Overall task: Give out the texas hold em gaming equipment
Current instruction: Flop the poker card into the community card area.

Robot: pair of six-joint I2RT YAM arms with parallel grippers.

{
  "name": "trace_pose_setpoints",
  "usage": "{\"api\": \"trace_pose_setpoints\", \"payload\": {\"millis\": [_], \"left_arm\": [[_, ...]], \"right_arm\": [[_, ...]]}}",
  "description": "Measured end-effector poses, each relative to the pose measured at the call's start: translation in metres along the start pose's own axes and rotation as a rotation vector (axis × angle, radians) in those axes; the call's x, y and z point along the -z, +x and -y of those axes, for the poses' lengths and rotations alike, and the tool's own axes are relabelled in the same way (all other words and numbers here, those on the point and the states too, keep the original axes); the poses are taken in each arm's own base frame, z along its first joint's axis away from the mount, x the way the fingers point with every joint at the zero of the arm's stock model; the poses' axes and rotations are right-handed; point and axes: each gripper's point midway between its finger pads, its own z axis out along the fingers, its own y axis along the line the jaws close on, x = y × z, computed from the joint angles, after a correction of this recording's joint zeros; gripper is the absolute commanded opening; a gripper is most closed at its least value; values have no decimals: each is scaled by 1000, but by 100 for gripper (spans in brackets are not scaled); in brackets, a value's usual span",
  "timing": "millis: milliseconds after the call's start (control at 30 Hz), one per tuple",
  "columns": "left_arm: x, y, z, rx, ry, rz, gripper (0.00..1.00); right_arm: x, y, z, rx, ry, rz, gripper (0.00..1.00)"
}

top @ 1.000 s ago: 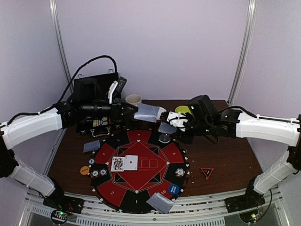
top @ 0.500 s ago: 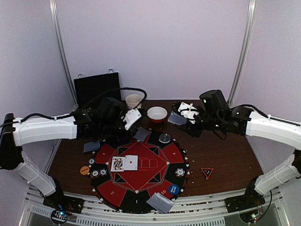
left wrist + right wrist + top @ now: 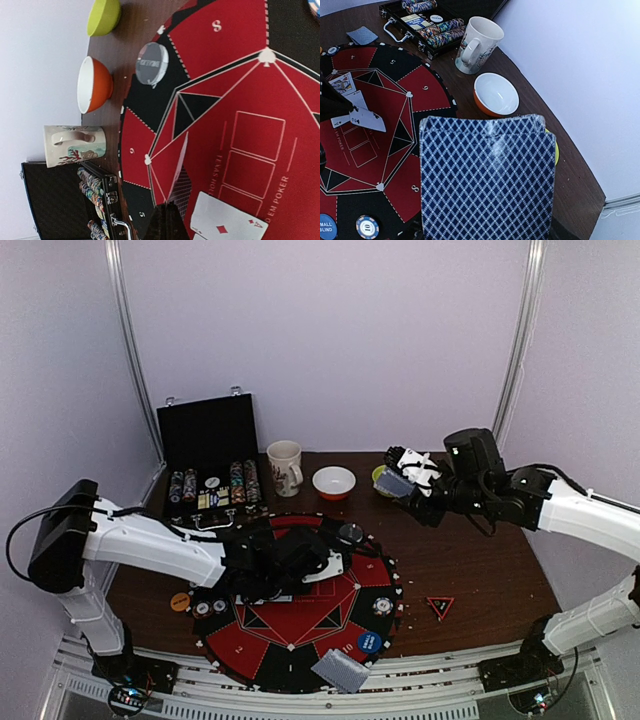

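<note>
The left tool (image 3: pixel 166 215) is pressed together on a single playing card (image 3: pixel 177 170). The card stands almost on edge low over the middle of the round mat (image 3: pixel 240 645), its long axis running from the fingertips toward the mat's right side and its patterned back turned toward the printed card outlines (image 3: pixel 257 135). A face-up ace of diamonds (image 3: pixel 222 225) lies flat on the mat just beside that tool, between it and the outlines. The move ahead turns on this: the outlines lie to the back-facing side of the held card, so it would probably have to tip over that way to land flat beside the ace. The left arm is plainly the nearer one for this. The right tool (image 3: pixel 408 480) is raised off the mat's far-right edge, above the bench near the bowls. It is clamped on the blue-backed deck (image 3: pixel 487 175), whose broad face fills its wrist view. Of the other gear, a pair of face-down cards (image 3: pixel 340 670) sits at the mat's near edge, the blue disc (image 3: pixel 370 642) is just inside that edge, and the triangle marker (image 3: pixel 440 606) rests on the bench to the mat's right.
</note>
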Motion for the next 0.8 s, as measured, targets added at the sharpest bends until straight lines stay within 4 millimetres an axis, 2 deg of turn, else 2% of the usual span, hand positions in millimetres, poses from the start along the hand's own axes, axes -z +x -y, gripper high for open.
{"api": "trace_pose_setpoints", "payload": {"millis": [200,433,800], "left_arm": [[-12,4,37,-47,102,-10,0],[-19,20,92,-68,334,-72,0],[-11,14,104,25,444,-73,0]], "right_arm": [[2,1,0,-1,-1,4,57],[3,2,-1,-2,-2,7,57],[3,3,-3,-2,-10,7,57]]}}
